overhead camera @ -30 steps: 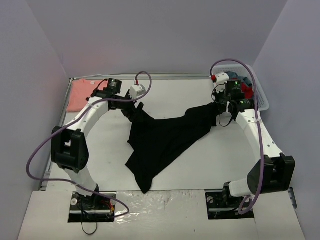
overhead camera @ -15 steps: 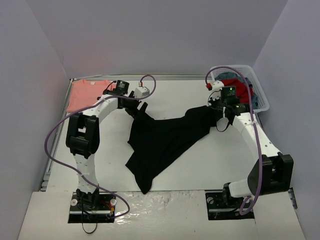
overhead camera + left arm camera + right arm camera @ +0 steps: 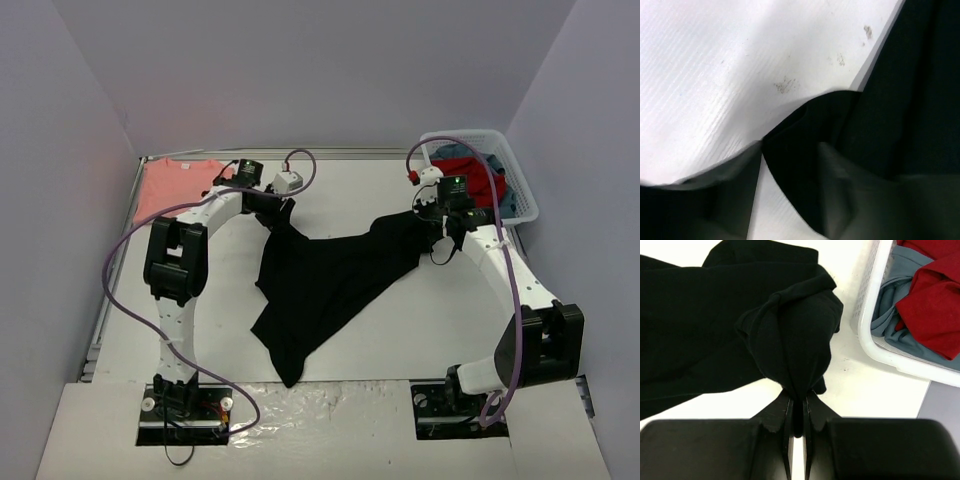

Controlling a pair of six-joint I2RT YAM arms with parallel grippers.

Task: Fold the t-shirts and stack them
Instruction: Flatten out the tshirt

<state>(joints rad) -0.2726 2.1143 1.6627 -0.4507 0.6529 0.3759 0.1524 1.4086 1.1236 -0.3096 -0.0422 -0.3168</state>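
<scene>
Both arms reach far over the table (image 3: 350, 190). The right end effector (image 3: 797, 407) pinches the black t-shirt (image 3: 330, 280), and the left end effector (image 3: 790, 165) is spread astride its fold. The basket (image 3: 870, 310) holds red clothes (image 3: 930, 305) and grey-blue clothes (image 3: 892, 315).

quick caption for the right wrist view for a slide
The right gripper pinches a bunched fold of the black t-shirt beside a white basket of red and grey-blue clothes.

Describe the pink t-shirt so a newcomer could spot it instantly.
Start at the white table, then find its far left corner. The pink t-shirt lies flat there. It alone is salmon-coloured; the black t-shirt lies crumpled mid-table.
</scene>
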